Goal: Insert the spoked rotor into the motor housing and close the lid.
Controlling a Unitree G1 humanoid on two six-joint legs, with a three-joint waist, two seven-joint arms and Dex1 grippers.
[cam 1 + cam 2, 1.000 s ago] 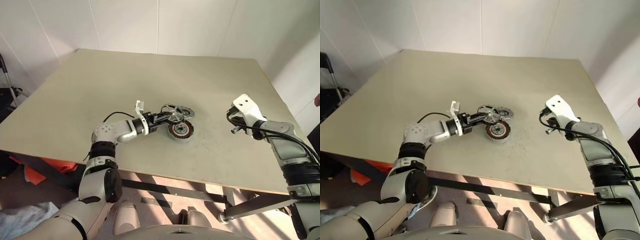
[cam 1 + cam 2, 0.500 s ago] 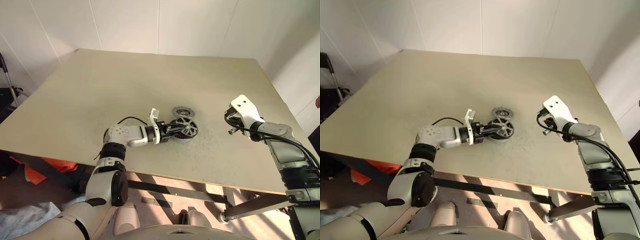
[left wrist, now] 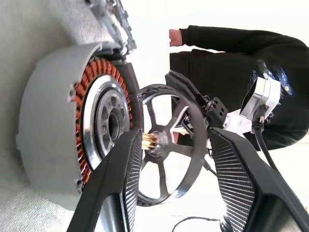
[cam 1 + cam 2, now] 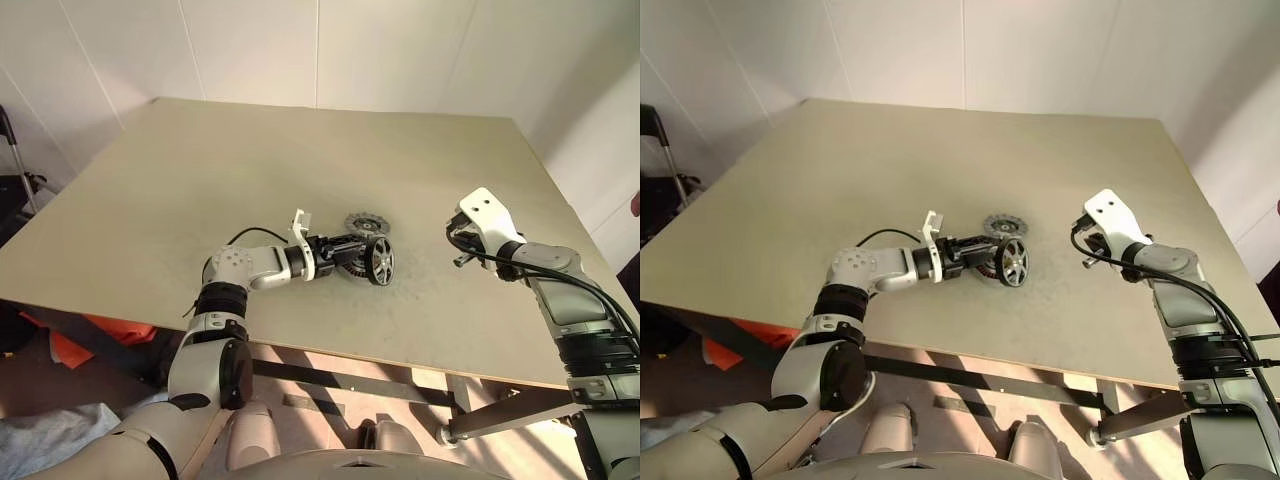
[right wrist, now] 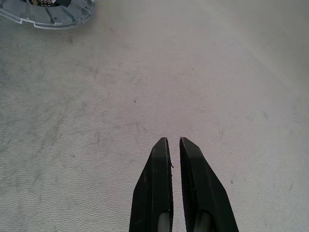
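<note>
Spoked rotor [image 4: 381, 261] stood on edge at motor housing's [image 3: 53, 130] right side, lid [image 4: 366, 223] just behind, on table [image 4: 200, 170].

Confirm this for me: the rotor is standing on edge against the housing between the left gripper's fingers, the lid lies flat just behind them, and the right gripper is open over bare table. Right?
Not quite. The right gripper is shut, its fingers pressed together over bare table, as the right wrist view shows. The rest holds: the rotor stands on edge by the housing between the left gripper's fingers, with the lid flat behind.
</note>
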